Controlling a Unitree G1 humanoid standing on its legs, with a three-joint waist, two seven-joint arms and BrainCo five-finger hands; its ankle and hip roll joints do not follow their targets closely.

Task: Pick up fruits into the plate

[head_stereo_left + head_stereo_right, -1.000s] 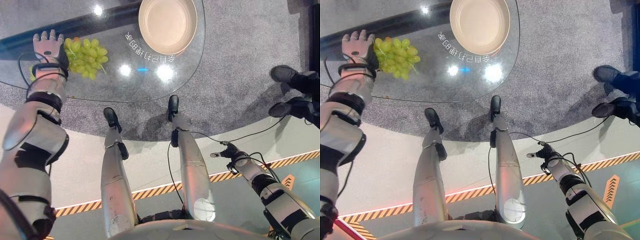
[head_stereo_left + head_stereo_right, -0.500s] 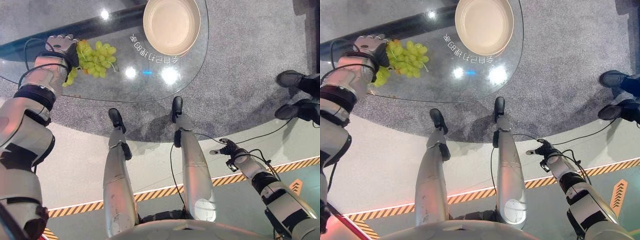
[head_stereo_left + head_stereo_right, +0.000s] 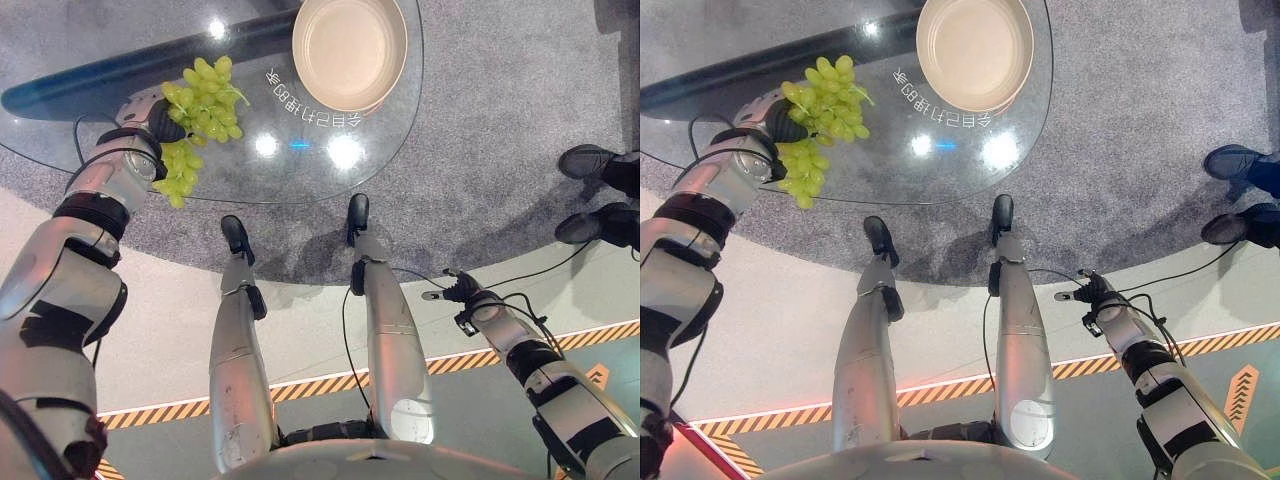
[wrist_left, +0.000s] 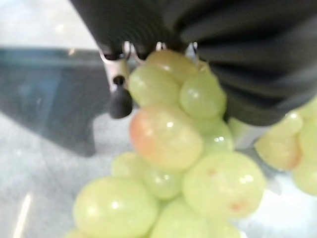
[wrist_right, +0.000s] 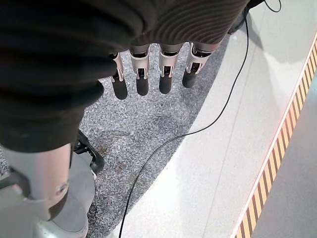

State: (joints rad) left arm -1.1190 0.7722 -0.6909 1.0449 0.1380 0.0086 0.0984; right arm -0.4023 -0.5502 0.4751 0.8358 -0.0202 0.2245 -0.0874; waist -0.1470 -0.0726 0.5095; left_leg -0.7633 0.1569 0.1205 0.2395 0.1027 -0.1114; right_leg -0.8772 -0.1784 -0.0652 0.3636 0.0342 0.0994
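Left hand: my left hand [image 3: 150,118] is clenched round the green grape bunch [image 3: 205,95], with the bunch held above the glass desk [image 3: 100,85].
Grapes: part of the cluster stands up past the hand toward the plate, and a second lobe [image 3: 178,172] hangs down beside the wrist, over the near edge of the desk.
Close look: in the left wrist view the grapes [image 4: 168,139] crowd right against the hand's dark cover, so I cannot tell how much of the stem is actually in the hold.
Plate: the beige plate [image 3: 350,52] sits further along the desk, well apart from the bunch, and holds nothing yet.
Right hand: my right hand [image 3: 1092,292] hangs low at my side, fingers [image 5: 142,84] relaxed and holding nothing.
Risk: I judge the dangling lobe is the weak spot; a quick swing toward the plate could shake loose grapes off, or tear that lobe away.
Risk two: a low carry could drag the hanging part across the plate rim.
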